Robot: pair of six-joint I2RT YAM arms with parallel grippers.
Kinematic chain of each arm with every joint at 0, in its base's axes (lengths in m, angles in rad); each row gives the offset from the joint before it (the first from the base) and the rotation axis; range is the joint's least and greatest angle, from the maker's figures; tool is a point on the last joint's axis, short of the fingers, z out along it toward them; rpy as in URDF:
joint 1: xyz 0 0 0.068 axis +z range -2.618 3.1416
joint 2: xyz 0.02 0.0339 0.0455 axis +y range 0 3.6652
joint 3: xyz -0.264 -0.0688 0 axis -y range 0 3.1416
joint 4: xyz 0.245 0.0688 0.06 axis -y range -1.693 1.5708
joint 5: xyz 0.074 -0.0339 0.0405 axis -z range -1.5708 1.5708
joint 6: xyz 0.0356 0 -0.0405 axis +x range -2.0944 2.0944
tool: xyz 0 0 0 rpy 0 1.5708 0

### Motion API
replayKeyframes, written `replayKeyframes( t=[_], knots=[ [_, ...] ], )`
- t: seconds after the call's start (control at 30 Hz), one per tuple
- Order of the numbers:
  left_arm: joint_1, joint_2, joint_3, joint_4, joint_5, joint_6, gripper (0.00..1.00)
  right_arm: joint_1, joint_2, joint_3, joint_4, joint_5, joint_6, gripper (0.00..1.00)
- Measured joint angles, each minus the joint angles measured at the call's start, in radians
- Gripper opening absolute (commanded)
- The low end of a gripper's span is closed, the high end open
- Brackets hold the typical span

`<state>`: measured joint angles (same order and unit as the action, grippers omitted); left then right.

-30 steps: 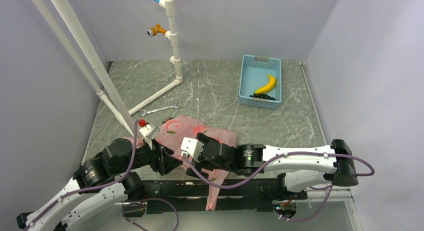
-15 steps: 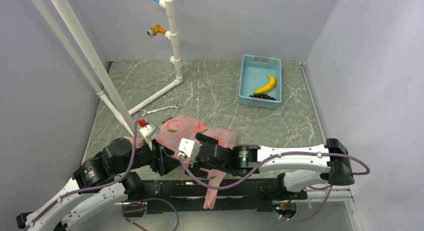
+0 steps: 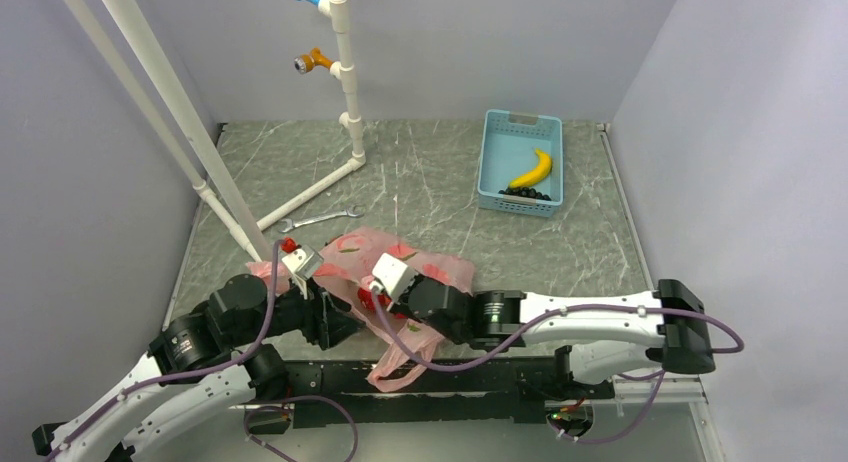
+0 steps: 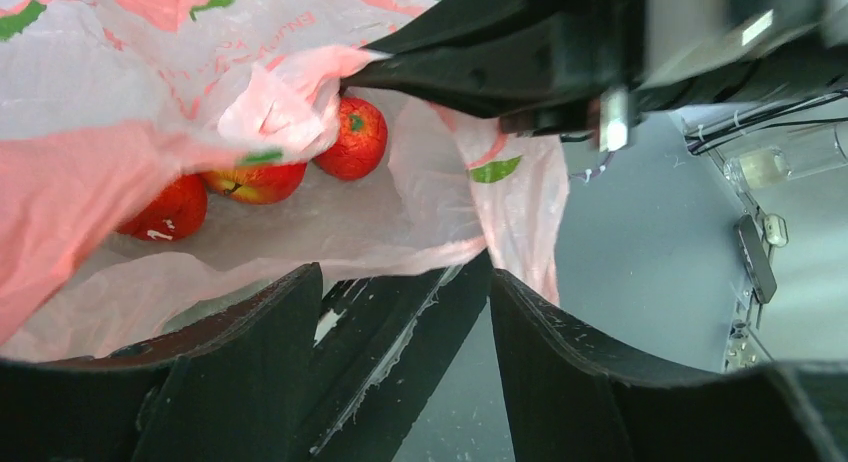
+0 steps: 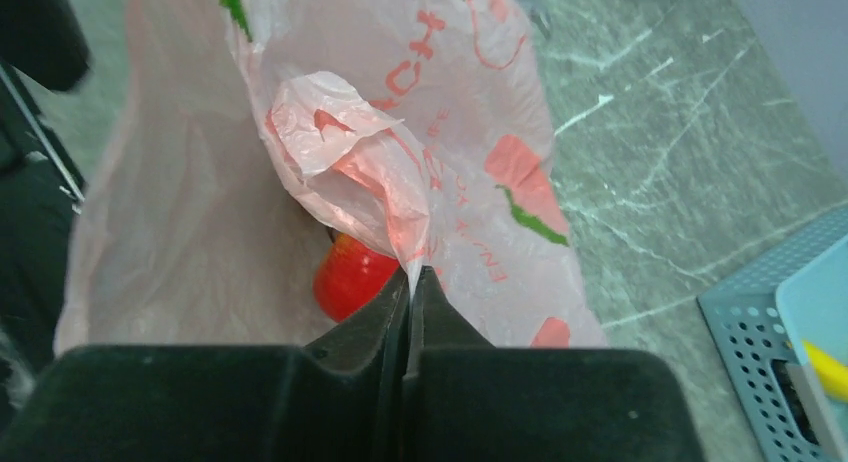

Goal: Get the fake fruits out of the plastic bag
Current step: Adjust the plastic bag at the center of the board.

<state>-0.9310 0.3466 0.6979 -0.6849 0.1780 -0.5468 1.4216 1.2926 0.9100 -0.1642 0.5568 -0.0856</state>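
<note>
The plastic bag (image 3: pixel 432 267), pink and crinkly with red and green prints, lies at the table's near edge between both arms. My right gripper (image 5: pixel 411 274) is shut on a fold of the bag's upper edge (image 5: pixel 345 157) and holds it raised. Through the mouth the left wrist view shows three glossy red fake fruits (image 4: pixel 352 139), (image 4: pixel 258 182), (image 4: pixel 165 210) on the bag's floor. One red fruit (image 5: pixel 350 272) shows just past the right fingertips. My left gripper (image 4: pixel 400 272) stands open at the mouth's lower lip with nothing between its fingers.
A blue basket (image 3: pixel 487 164) at the back right holds a yellow banana (image 3: pixel 532 169) and dark grapes. A wrench (image 3: pixel 318 220) lies behind the bag. A white pipe frame (image 3: pixel 345 82) rises at the back left. The bag's handles (image 3: pixel 395 367) hang over the front edge.
My right gripper went from open to shut on the bag's upper edge and pulled it back, opening the mouth. The hanging handles shifted left. The left jaws narrowed slightly.
</note>
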Motion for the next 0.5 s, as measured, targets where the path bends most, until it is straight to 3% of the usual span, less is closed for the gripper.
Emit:
replayKeyframes(
  t=[0.23,0.5],
  knots=[
    [0.0,0.061,0.0,0.055,-0.003,0.0,0.62,-0.045,-0.146,-0.028,0.06,-0.109,0.045,0.0],
    [0.0,0.248,-0.026,0.103,-0.084,-0.007,0.44,-0.19,-0.206,-0.056,0.076,-0.28,0.08,0.0]
  ],
)
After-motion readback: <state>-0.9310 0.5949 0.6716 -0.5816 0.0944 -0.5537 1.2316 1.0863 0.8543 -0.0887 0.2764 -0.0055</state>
